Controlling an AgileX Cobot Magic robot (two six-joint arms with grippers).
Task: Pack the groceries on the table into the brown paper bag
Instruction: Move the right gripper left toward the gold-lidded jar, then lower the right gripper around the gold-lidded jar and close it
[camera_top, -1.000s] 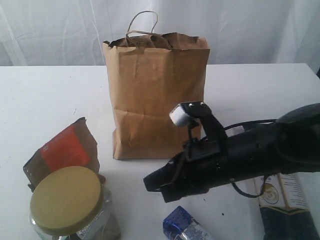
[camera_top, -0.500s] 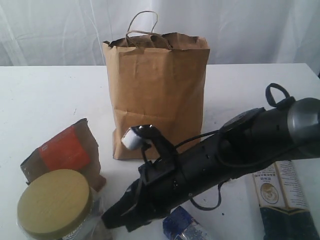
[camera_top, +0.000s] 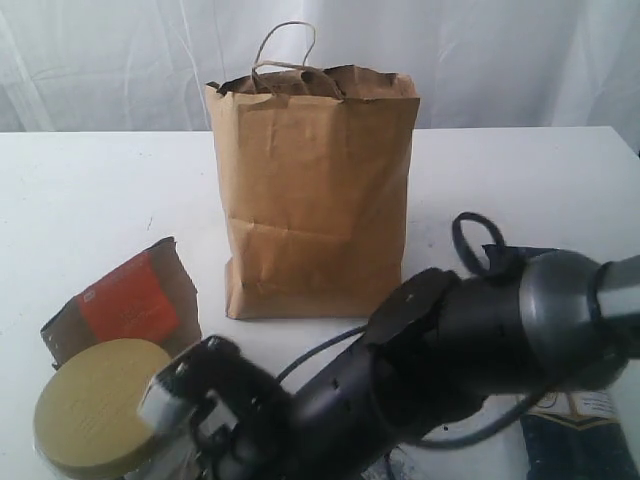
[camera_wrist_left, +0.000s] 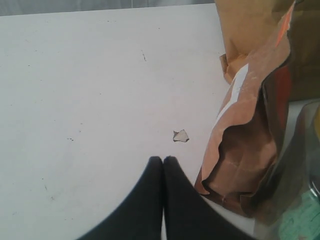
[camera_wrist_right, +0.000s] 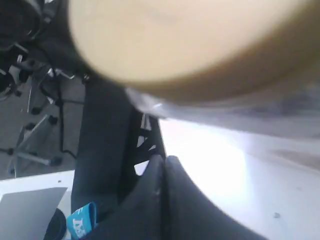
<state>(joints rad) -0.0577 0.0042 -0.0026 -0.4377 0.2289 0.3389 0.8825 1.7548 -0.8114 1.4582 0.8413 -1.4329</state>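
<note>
The brown paper bag stands upright and open at the middle of the table. Left of it lies the brown pouch with orange label, with the yellow-lidded clear jar in front. My right arm reaches low across the front to the jar. Its gripper is shut and empty just under the blurred yellow lid. My left gripper is shut and empty over bare table beside the pouch. The long navy packet lies at the front right. The arm hides the small blue packet; bottle and tub are out of view.
A small paper scrap lies on the table ahead of the left gripper. The bag's corner and the jar's wall stand close to the pouch. A white curtain hangs behind the table.
My right arm has swept left and down across the front, from beside the bag to the jar, and now covers the small blue packet. The jar has shifted slightly left.
</note>
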